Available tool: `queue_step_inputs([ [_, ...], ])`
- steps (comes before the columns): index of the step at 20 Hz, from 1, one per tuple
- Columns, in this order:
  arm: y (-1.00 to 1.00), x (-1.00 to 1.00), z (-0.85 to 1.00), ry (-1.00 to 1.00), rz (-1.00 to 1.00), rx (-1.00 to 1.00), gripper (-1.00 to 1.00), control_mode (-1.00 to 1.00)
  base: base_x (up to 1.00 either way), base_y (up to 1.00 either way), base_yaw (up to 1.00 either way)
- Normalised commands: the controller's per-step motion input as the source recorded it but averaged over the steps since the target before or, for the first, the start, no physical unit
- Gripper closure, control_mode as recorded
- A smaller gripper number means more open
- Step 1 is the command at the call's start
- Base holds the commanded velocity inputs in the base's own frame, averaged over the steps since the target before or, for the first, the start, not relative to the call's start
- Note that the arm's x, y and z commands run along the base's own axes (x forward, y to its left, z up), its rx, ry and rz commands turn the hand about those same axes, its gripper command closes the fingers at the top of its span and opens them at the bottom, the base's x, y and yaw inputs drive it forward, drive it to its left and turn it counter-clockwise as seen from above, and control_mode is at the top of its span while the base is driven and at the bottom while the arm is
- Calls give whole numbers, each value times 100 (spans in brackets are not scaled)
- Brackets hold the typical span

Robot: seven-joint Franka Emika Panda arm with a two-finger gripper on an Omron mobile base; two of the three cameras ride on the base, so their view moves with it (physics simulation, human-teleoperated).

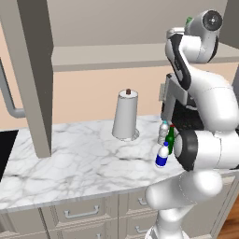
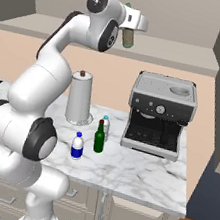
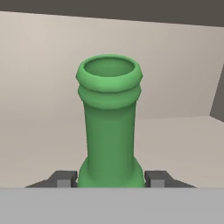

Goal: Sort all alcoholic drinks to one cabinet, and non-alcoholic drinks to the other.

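From the left base view the arm is reared up high, and on the marble surface (image 1: pixel 70 158) stand three drinks: the clear bottle (image 1: pixel 163 132), the dark green bottle (image 1: pixel 171 139) and the blue-labelled bottle (image 1: pixel 162 155), close together beside the paper towel roll (image 1: pixel 125 115).

From the right base view the tool (image 2: pixel 129 34) is raised to the level of the open cabinet shelf (image 2: pixel 162 52), carrying the olive-green bottle (image 2: pixel 128 38), its label end hanging below the hand. The coffee machine (image 2: pixel 159 115) sits underneath, well below.

From the hand view the tool's two tips are clamped on the body of that bottle, mouth towards the camera, with the pale cabinet interior (image 3: pixel 175 78) behind.

I'd judge this is the placing step: ease it onto the shelf, bring it upright with its base flat, and only then let go, leaving room for the dark green one.
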Motion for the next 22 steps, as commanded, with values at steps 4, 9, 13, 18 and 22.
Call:
queue_step_inputs([
  [4,0,37,-2,0,0,0,100,-100,0,0,0],
  [9,0,33,-4,0,0,0,100,-100,0,0,0],
  [13,0,32,-12,0,0,0,100,-100,0,0,0],
  [18,0,27,-28,0,0,0,100,-100,0,0,0],
  [22,0,21,-36,0,0,0,100,-100,0,0,0],
])
